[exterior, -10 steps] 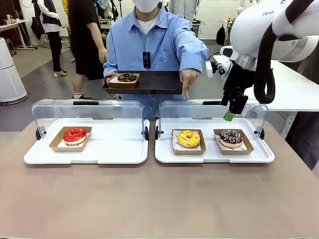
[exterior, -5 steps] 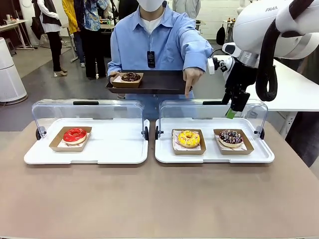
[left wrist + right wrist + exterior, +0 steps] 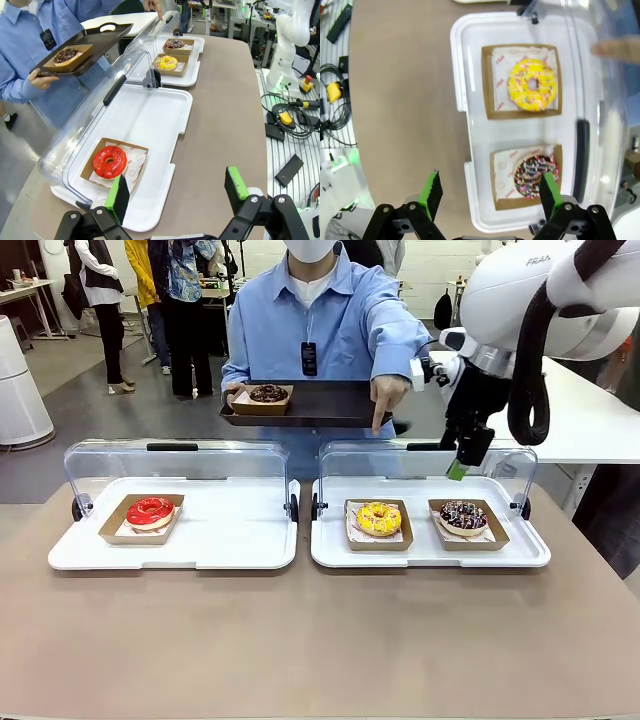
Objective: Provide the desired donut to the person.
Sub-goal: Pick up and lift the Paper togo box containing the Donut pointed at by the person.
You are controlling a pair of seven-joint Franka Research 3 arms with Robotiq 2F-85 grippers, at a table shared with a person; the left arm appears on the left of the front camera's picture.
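Sitting at the left end of the right white tray (image 3: 430, 552), the yellow donut (image 3: 378, 518) looks to be the pick: the person's hand (image 3: 385, 395) points down at it from behind that tray. The person has edged sideways with the dark serving tray (image 3: 335, 402), yet the finger stays aimed, so the choice seems firm. The right gripper (image 3: 457, 470) hangs, jaws apart, above that tray's right end; the left gripper (image 3: 177, 192), also spread, waits well left.

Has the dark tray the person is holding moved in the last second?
Yes. The dark tray has shifted toward the robot's right, judged against the left case's lid handle.
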